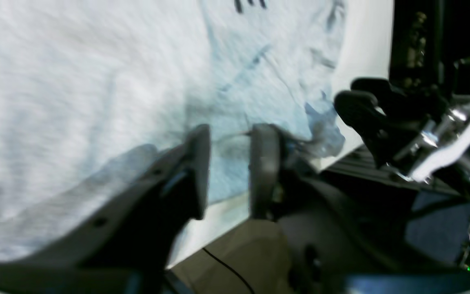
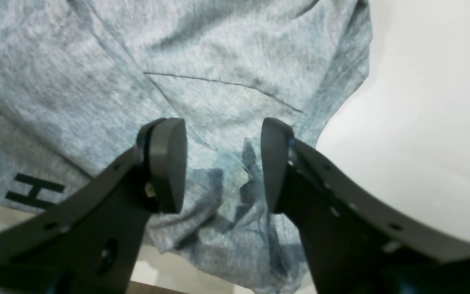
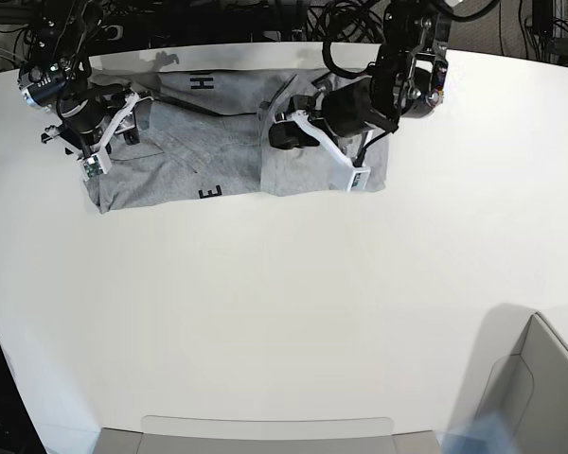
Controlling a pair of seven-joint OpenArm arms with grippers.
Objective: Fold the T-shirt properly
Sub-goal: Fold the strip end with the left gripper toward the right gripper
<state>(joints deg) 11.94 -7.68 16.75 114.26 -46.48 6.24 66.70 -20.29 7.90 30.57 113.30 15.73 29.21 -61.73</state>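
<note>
The heather-grey T-shirt [image 3: 218, 142] lies spread along the far side of the white table [image 3: 284, 312]. Black letters show near its far edge [image 3: 201, 82] and its near edge [image 3: 211, 193]. My left gripper [image 3: 280, 132] is well above the shirt's right half, where a flap lies folded over. In the left wrist view its jaws [image 1: 230, 163] stand apart with grey cloth [image 1: 96, 81] behind the gap and nothing pinched. My right gripper [image 3: 133, 115] is over the shirt's left end. Its fingers [image 2: 165, 163] are partly open above wrinkled fabric [image 2: 218, 61], beside a black letter H [image 2: 35, 190].
The table's far edge [image 3: 265, 45] runs just behind the shirt, with dark cables and frame beyond it. A grey bin [image 3: 535, 397] stands at the near right corner. The other arm's black and metal parts [image 1: 402, 122] show on the right of the left wrist view.
</note>
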